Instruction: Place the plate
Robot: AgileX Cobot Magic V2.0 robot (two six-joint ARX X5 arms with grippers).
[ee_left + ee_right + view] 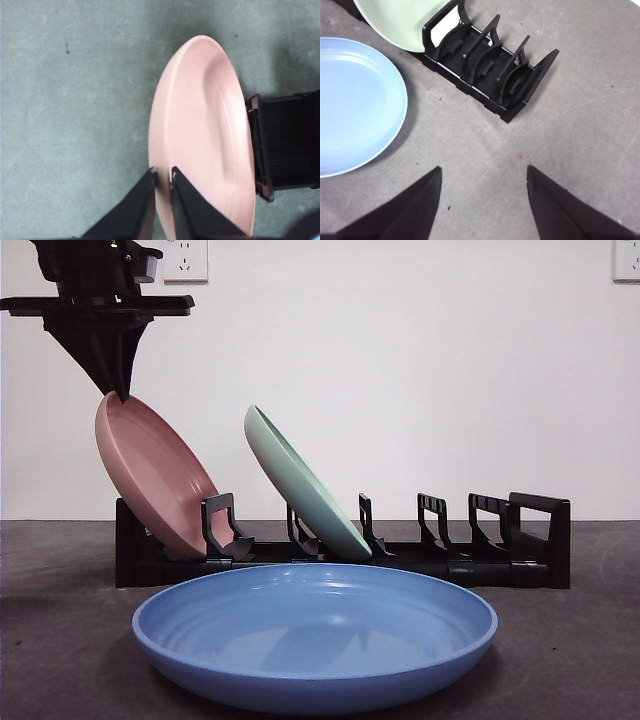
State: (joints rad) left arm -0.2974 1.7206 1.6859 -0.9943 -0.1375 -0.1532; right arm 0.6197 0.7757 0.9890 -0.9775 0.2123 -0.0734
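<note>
Two black fingers (pixel 184 200) of the left gripper (pixel 162 172) pinch the top rim of the pink plate (pixel 150 472), one on each face, closed on it. The plate is smooth, matte and shallow; it leans tilted in the end slot of the black rack (pixel 540 540), its lower edge down in the slot. A green plate (pixel 300 485) leans two slots along. A blue plate (pixel 315 635) lies flat on the desk (pixel 60 640) just before the rack. The right gripper (pixel 484 172) hangs half open above bare desk.
</note>
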